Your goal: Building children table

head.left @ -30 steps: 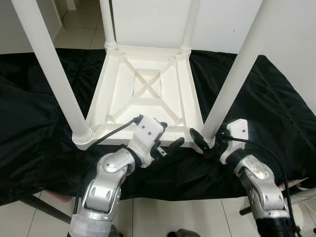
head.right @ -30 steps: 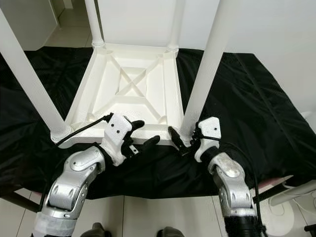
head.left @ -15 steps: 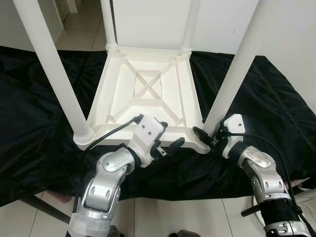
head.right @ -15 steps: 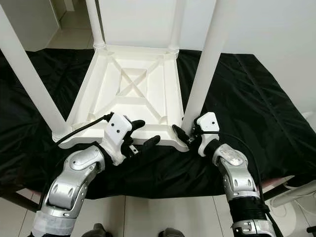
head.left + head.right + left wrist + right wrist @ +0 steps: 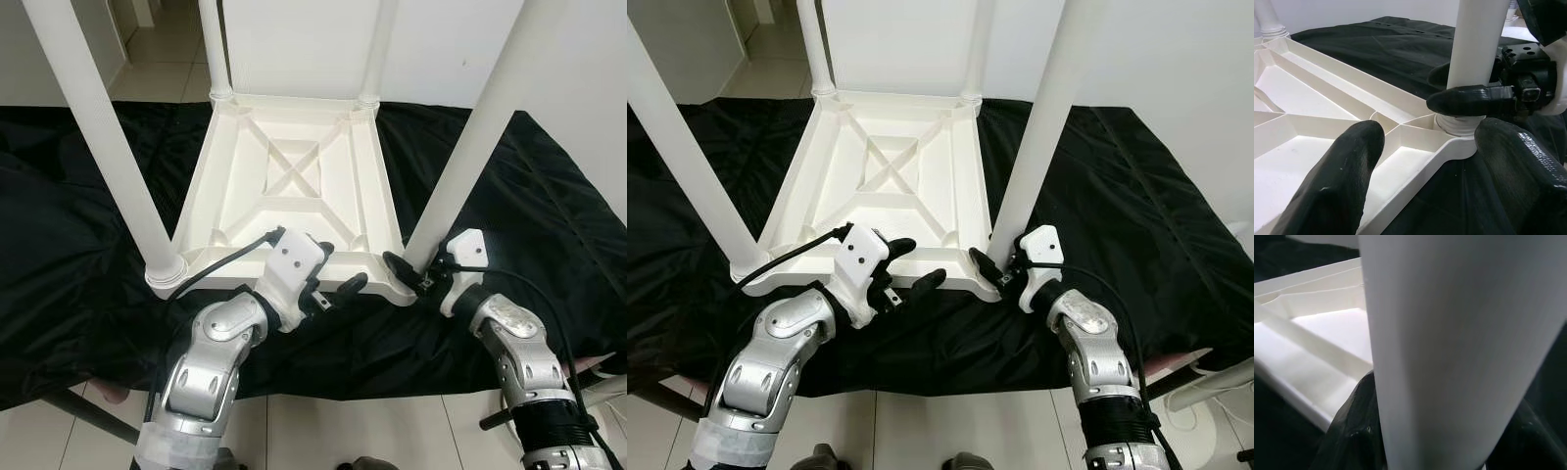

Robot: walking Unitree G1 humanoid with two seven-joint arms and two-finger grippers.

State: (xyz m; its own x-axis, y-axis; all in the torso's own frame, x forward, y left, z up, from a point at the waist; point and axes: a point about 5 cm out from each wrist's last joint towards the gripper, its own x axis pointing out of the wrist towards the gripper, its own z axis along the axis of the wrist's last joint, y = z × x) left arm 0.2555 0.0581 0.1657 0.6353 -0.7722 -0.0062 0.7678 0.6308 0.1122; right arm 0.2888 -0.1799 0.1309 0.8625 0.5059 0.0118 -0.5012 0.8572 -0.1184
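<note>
A white plastic children's table (image 5: 294,186) lies upside down on a black cloth-covered bench (image 5: 78,255), its ribbed underside with a moulded cross facing up and four round white legs standing upward from the corners. The near right white table leg (image 5: 465,157) rises from its corner socket at the front edge of the tabletop, and the right tool (image 5: 409,271) is at the base of this leg, one black finger (image 5: 1469,98) in front of it and the other behind; in the right wrist view the white leg sits between the two dark fingers, so the tool is closed around the leg just above the socket collar. The left tool (image 5: 328,279) hovers at the front rim of the tabletop, between the two near legs, its two thick black fingers spread apart with nothing between them; one finger (image 5: 1334,181) reaches over the ribbed underside and the other lies over the black cloth just outside the rim. The near left white table leg (image 5: 108,147) stands in its corner socket, apart from both tools.
</note>
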